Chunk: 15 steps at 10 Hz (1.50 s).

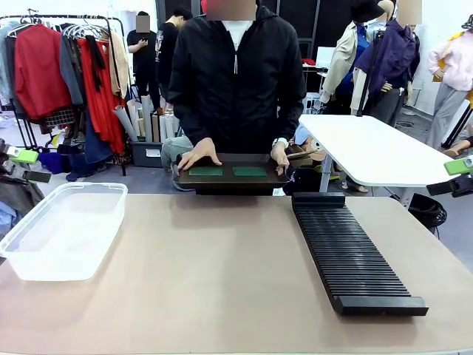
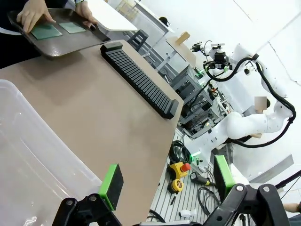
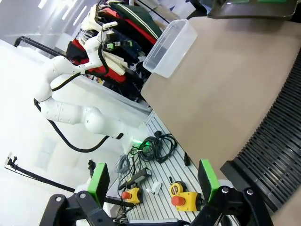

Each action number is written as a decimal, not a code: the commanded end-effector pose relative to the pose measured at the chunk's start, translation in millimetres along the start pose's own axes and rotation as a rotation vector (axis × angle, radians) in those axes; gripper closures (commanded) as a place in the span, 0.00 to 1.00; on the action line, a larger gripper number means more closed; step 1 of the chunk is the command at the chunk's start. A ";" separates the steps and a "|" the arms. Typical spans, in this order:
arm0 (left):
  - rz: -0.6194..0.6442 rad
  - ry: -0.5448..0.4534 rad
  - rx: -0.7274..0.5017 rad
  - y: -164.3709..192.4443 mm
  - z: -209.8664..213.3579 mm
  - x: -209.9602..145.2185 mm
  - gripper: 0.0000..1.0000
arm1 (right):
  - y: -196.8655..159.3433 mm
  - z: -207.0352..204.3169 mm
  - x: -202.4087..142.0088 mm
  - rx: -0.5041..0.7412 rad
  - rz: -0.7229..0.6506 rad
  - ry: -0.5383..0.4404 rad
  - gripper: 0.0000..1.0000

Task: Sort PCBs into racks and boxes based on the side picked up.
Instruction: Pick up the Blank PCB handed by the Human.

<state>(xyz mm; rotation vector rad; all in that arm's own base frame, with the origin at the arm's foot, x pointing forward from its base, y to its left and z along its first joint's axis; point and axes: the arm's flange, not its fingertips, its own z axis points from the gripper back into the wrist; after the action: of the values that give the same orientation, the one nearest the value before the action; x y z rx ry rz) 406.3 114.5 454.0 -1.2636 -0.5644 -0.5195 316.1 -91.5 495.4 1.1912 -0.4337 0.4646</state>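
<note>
PCBs [image 1: 205,171]: two, green, lying flat side by side and slightly apart in a shallow dark tray [image 1: 233,182].
Tray: at the far edge of the surface [image 1: 222,281], held by the person at both ends; one hand [image 1: 198,154] lies flat just beside a board, the other hand [image 1: 280,157] grips the opposite end.
Rack [image 1: 347,251]: long, black, slotted, on the robot's right half of the surface, running from the far edge toward the near edge; its slots hold no boards.
Box [image 1: 63,229]: clear plastic, on the robot's left, nothing inside.
Left gripper [image 2: 167,183]: open, green pads wide apart, holding nothing, above the box's near corner.
Right gripper [image 3: 154,181]: open, holding nothing, off the near edge of the surface beside the rack's end.
</note>
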 end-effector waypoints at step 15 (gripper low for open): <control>-0.001 -0.003 0.000 -0.6 1.3 -0.1 0.00 | 0.3 0.5 -0.7 0.001 -0.002 0.012 0.00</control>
<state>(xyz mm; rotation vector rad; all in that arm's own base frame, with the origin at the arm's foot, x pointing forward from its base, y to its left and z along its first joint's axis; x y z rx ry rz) 406.2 114.7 454.0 -1.2631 -0.5646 -0.5190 316.5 -90.8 494.6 1.1886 -0.4281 0.4632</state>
